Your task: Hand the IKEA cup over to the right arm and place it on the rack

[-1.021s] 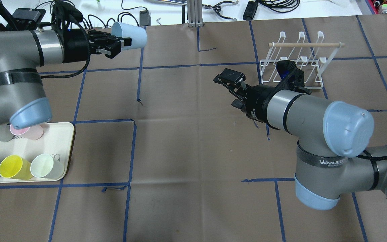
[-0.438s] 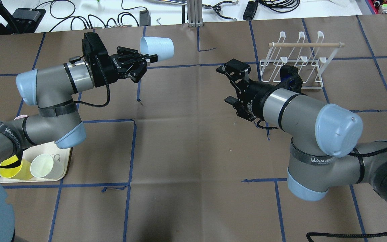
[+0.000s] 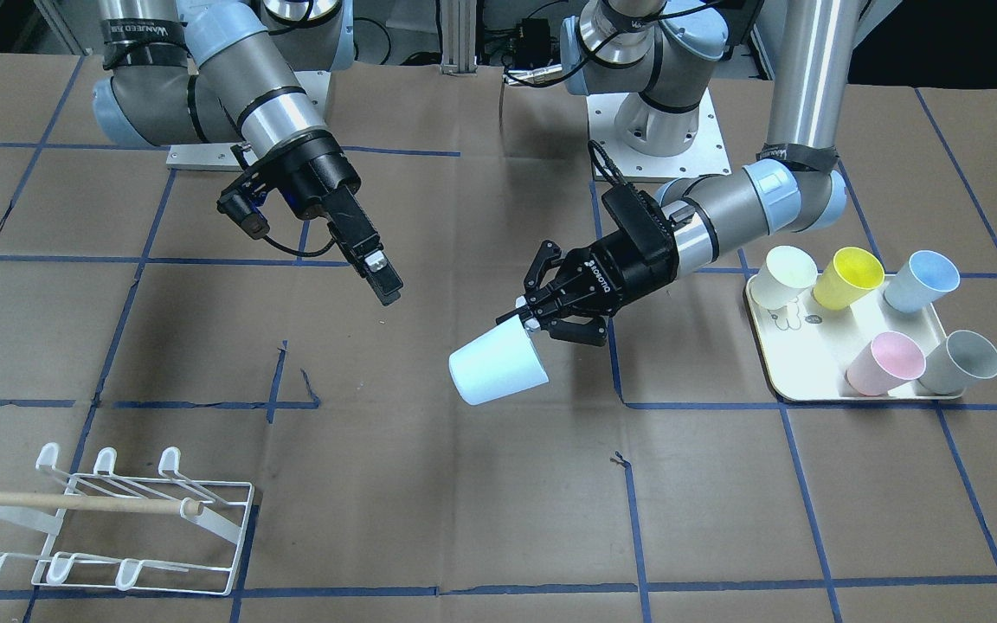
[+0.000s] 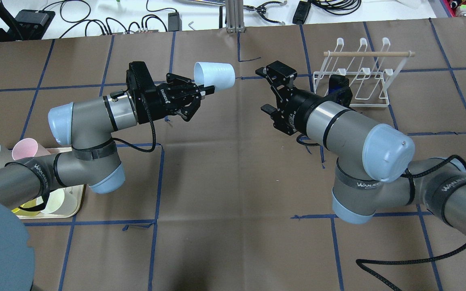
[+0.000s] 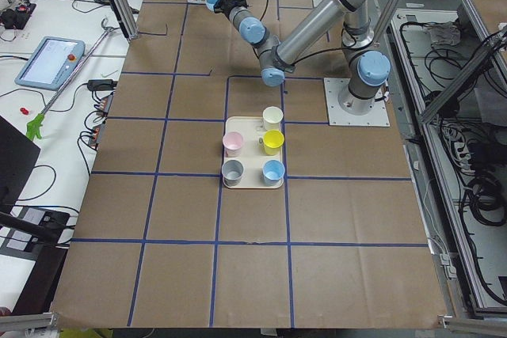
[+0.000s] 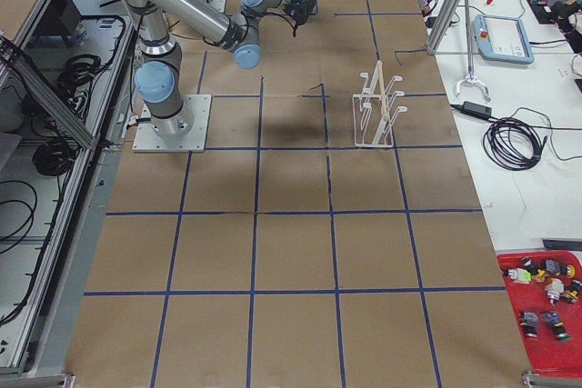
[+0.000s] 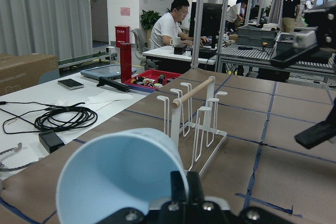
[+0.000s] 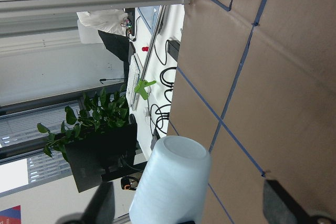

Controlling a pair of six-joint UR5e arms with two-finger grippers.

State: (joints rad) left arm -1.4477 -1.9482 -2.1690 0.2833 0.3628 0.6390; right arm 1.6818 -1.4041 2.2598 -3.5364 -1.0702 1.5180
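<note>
The IKEA cup (image 4: 214, 75) is pale blue and lies on its side in the air above the table's far middle. My left gripper (image 4: 201, 91) is shut on its rim, one finger inside the mouth; the front view shows the same hold on the cup (image 3: 498, 369). My right gripper (image 4: 272, 91) is open and empty, a short gap to the cup's right, jaws facing its base. The right wrist view shows the cup's base (image 8: 170, 187) between its blurred fingers. The white wire rack (image 4: 368, 53) with its wooden dowel stands behind the right gripper and holds nothing.
A cream tray (image 3: 810, 368) at the robot's left holds several cups: cream, yellow, blue, pink and grey. Cables and tools lie on the white bench beyond the table's far edge. Brown paper with blue tape lines covers the table.
My left arm has carried the cup to the right, toward the table's middle. My right gripper has moved farther back toward the cup and stays open.
</note>
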